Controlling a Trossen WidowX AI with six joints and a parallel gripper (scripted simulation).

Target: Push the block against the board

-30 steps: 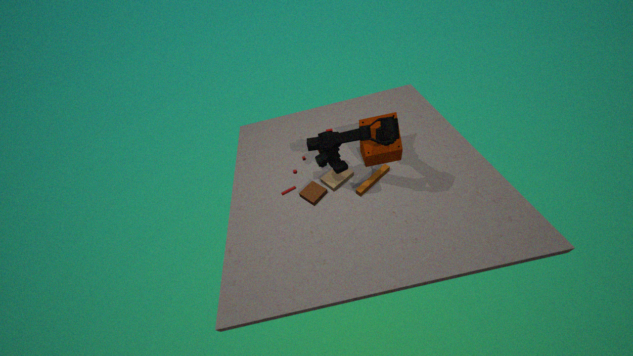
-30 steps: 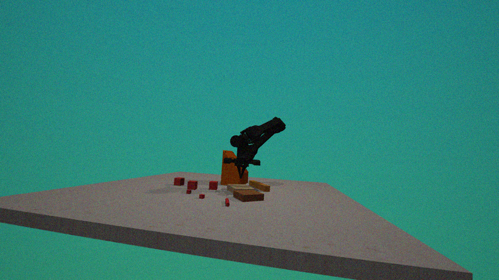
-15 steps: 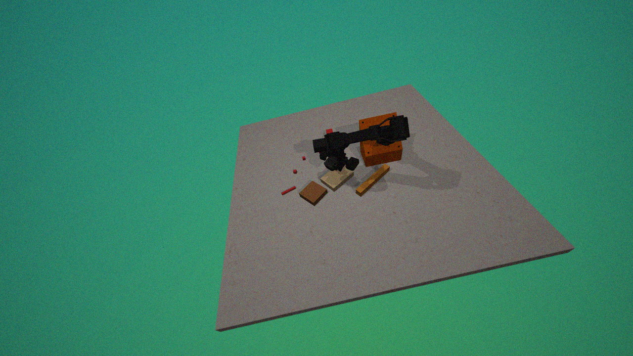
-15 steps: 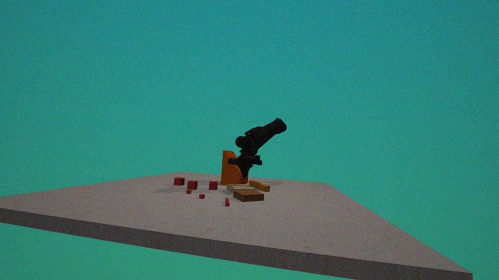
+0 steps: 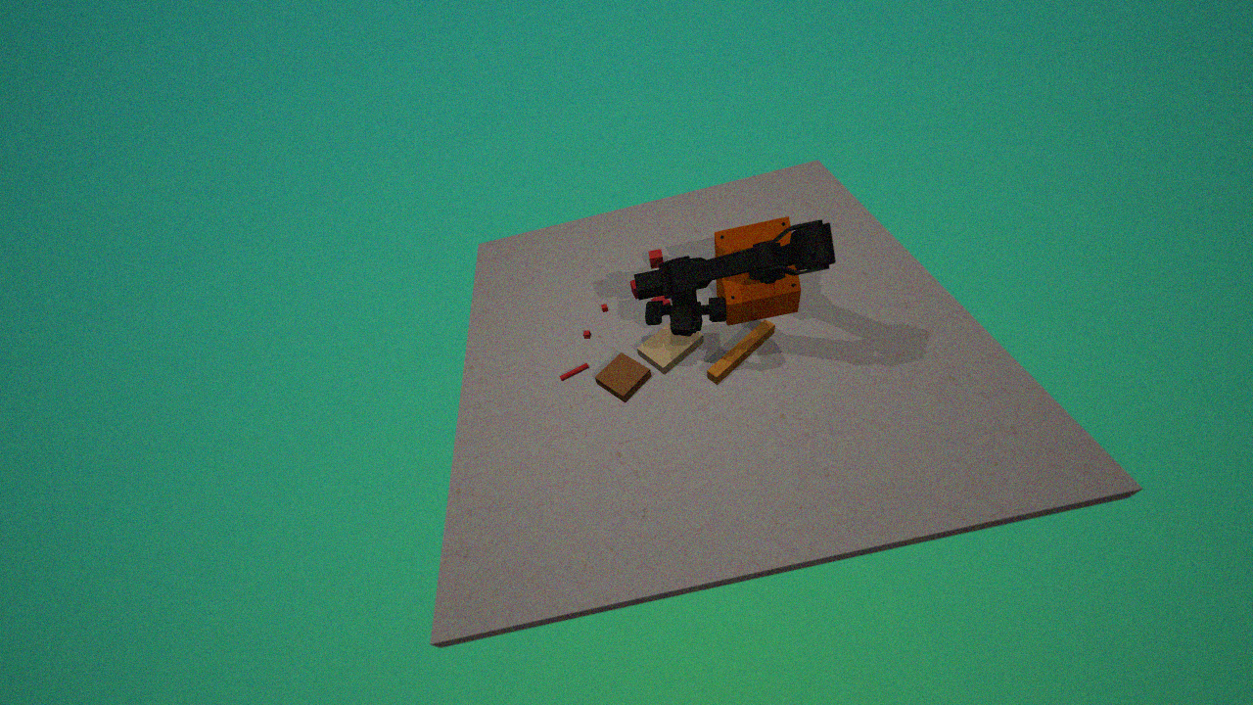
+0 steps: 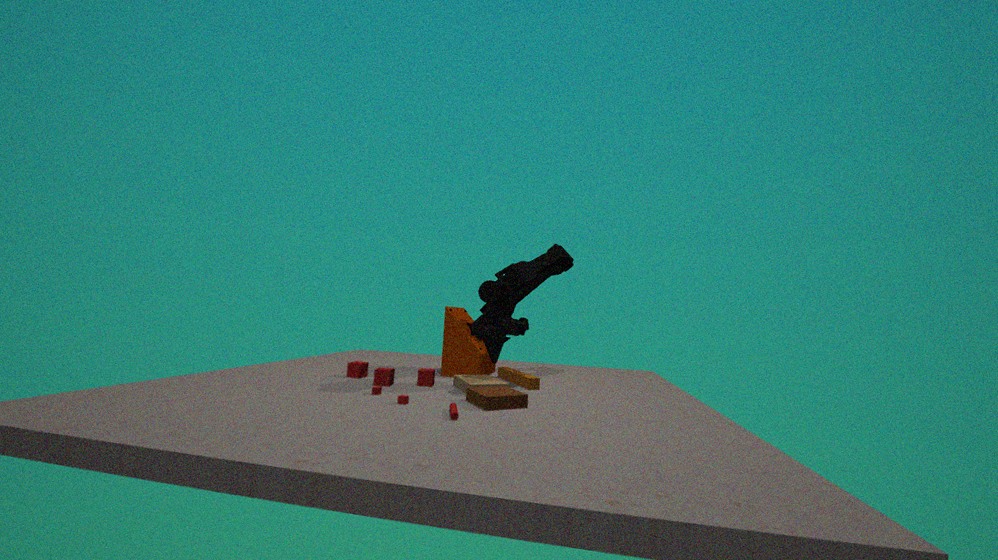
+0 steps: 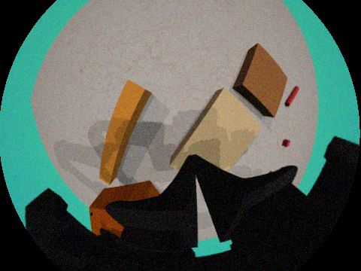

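1. Pincer is closed with nothing between its fingers; in the wrist view the two dark tips meet in a point just at the near edge of the pale oblong block.
2. Seen from the top view, the arm covers the pincer's tips, so whether they touch the pale block or the desk cannot be told.
3. A darker brown block lies at about 8 o'clock from the pale one, corner close to corner; contact is unclear.
4. The board, a narrow orange-tan strip, lies at 3 o'clock from the pale block, apart from it with bare desk between.
5. The orange base is partly hidden by the arm; in the wrist view only a corner of it shows.
6. Small red pieces lie scattered at 9 to 11 o'clock from the blocks; one red cube is half hidden behind the arm.
7. The desk is a flat grey speckled slab with soft arm shadows, and plain teal-green surrounds it on all sides.
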